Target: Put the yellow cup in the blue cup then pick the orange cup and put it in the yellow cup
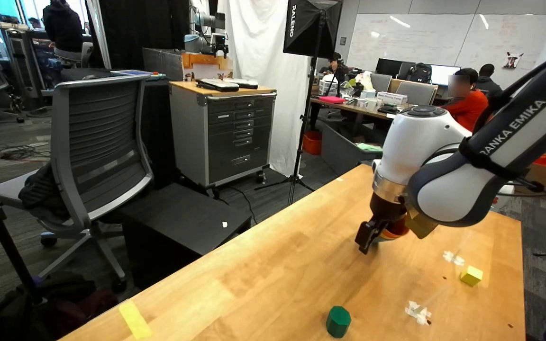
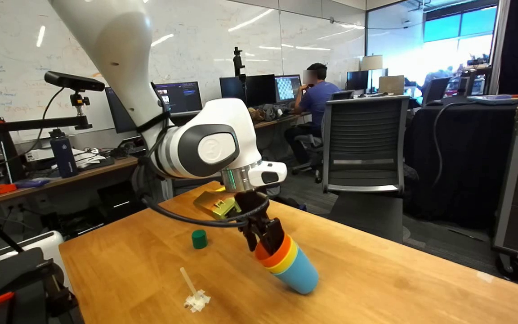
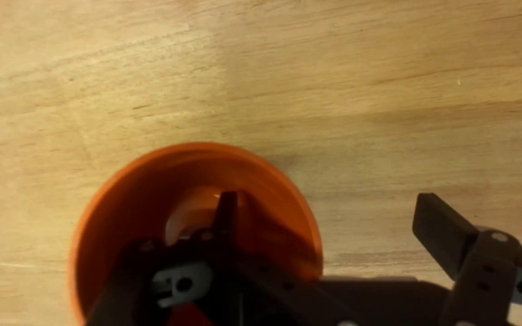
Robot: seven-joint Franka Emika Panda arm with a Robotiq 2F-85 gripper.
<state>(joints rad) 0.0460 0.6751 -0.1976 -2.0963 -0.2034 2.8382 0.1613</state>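
Three cups form one nested stack just below my gripper (image 3: 327,201): the orange cup (image 3: 188,194) sits inside the yellow cup (image 2: 287,261), which sits inside the light-blue cup (image 2: 300,273). My fingers (image 3: 442,233) are spread apart and clamped on nothing; one reaches down through the orange mouth, while its partner hangs outside the rim, over the wooden table (image 3: 379,90). Whether the inner one presses on the cup wall I can't tell. The stack tilts, its mouth turned up toward the hand and its blue base angled away; whether that base touches the table is unclear.

I judge the nesting done and the step in hand to be a clean exit. To do it well, I'd leave the fingers wide, since closing would pinch the cup wall between them, and I'd first ease the hand over so the stack can settle upright beneath it. Then I'd draw back along the cups' axis until the inner tip clears the rim; a sideways pull might hook the orange cup or topple all three. Plastic like this will likely skid at a nudge, so slow suits. In both exterior views the dark green block (image 1: 338,322) is well apart from the hand.
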